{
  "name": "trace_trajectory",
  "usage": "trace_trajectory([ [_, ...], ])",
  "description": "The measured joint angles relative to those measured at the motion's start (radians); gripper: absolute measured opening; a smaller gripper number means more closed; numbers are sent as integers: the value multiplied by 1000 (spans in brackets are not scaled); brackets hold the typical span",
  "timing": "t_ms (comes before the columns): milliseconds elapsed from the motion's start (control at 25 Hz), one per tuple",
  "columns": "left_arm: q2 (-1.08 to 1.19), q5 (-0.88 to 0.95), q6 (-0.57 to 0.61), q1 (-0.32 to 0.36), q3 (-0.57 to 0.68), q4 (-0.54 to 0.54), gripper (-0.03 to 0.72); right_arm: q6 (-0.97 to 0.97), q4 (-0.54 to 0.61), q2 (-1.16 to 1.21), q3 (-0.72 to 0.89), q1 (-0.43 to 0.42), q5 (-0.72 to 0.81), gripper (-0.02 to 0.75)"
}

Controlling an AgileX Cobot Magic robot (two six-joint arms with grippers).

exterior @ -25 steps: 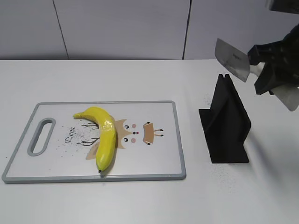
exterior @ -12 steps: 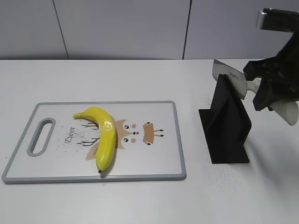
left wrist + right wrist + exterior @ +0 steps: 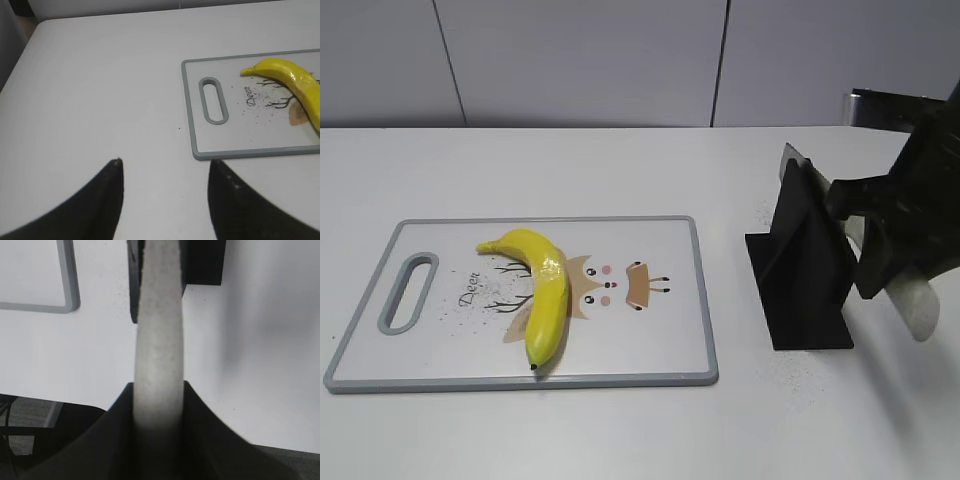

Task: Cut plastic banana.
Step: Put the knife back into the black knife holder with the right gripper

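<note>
The plastic banana (image 3: 545,290) lies in one piece on the left half of the white cutting board (image 3: 698,300); it also shows in the left wrist view (image 3: 295,82). My right gripper (image 3: 880,250) is shut on the white handle of a knife (image 3: 157,335). The knife's blade sits down in the slot of the black knife stand (image 3: 805,270), with only its top corner (image 3: 790,152) showing. My left gripper (image 3: 165,165) is open and empty above bare table, left of the board's handle end (image 3: 214,100). It is out of the exterior view.
The knife stand (image 3: 202,262) stands right of the board, with dark specks on the table around it. The board's corner (image 3: 70,290) shows in the right wrist view. The table's front edge lies close under my right gripper.
My right gripper has come down with the knife. The blade has gone from above the stand into its slot. The banana and board have not moved.
</note>
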Motion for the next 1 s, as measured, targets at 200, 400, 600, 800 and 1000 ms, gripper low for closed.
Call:
trace_trajectory([
  [200,0,0,0,0,0,0,516,-34,8,0,0,0,11,384],
  [400,0,0,0,0,0,0,516,-89,15,-38,0,0,-6,538],
  [600,0,0,0,0,0,0,516,-211,20,-227,2,0,-41,553],
  [800,0,0,0,0,0,0,516,-389,17,-499,146,0,-91,553],
  [1000,0,0,0,0,0,0,516,-409,-20,-763,310,0,-160,553],
])
